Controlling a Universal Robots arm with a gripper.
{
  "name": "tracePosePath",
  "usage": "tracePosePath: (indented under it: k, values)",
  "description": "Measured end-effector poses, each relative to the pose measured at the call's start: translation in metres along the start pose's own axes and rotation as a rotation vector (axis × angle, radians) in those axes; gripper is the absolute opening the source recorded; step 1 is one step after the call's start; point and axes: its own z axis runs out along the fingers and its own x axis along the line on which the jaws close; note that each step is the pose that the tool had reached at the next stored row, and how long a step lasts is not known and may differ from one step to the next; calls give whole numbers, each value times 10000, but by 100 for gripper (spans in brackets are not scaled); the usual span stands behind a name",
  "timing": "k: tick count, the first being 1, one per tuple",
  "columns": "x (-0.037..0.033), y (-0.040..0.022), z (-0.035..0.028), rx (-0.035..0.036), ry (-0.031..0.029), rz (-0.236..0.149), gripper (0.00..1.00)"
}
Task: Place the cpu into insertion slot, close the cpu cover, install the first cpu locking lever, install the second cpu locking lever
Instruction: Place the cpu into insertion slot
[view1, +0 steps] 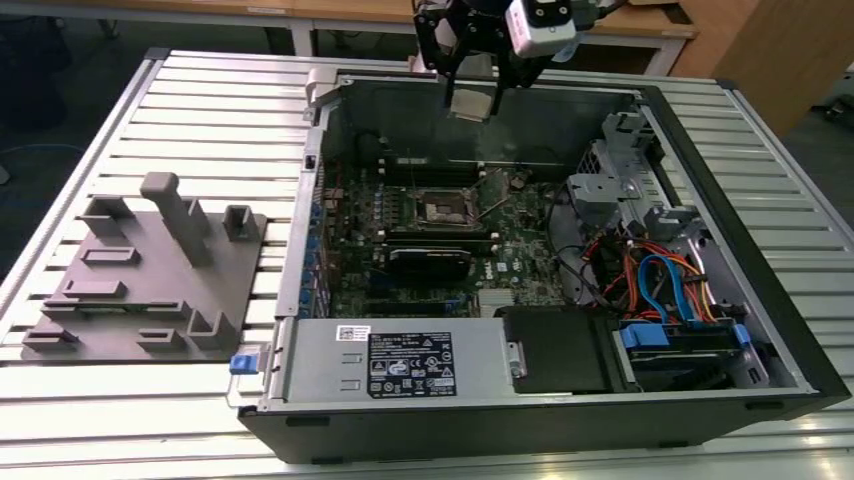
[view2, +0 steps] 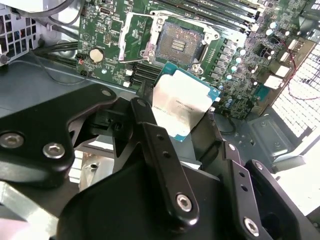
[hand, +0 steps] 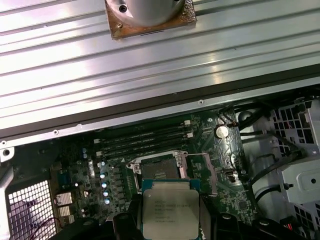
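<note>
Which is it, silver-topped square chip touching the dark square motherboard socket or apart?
Apart. The exterior view shows the gripper holding the silver-topped chip high above the socket.

This is looking like a robotics lab or workshop: an opened computer case (view1: 400, 425) is lying on a slatted aluminium table (view1: 214, 110), a robot arm (view1: 461, 35) is hanging above it, and wooden desks (view1: 347, 12) are standing behind

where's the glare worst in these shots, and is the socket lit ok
First wrist view: bright glare streaks across the slatted table. Second wrist view: the cpu lid washes out pale; the insertion slot is readable. Exterior view: even light, case interior shaded.
</note>
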Motion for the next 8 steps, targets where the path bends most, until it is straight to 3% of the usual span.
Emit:
tracePosePath:
  k: [3, 8]
  values:
    - [0, 0, 1, -4, -17, 206, 54]
    - [0, -1, 5, -20, -89, 1073, 54]
